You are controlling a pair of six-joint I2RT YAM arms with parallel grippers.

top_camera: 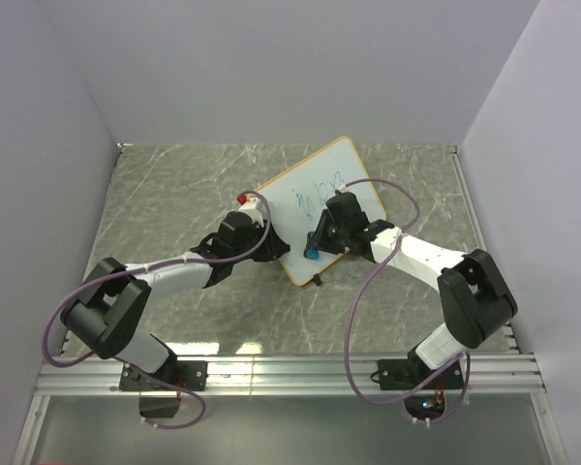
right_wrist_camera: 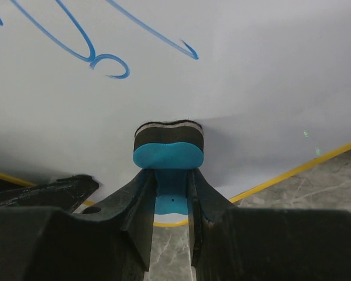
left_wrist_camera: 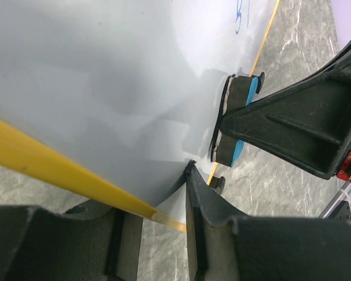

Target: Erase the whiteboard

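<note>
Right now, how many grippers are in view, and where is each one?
2. The left gripper clamps the whiteboard at its yellow-framed edge. The right gripper holds the blue eraser against the board's white face, near its lower edge. None seems hidden.

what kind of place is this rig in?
Probably a lab robot test cell: plain pale panel walls box in a grey marble-patterned tabletop, a silver aluminium rail runs along its near edge, and a small yellow-framed whiteboard is the workpiece.
</note>
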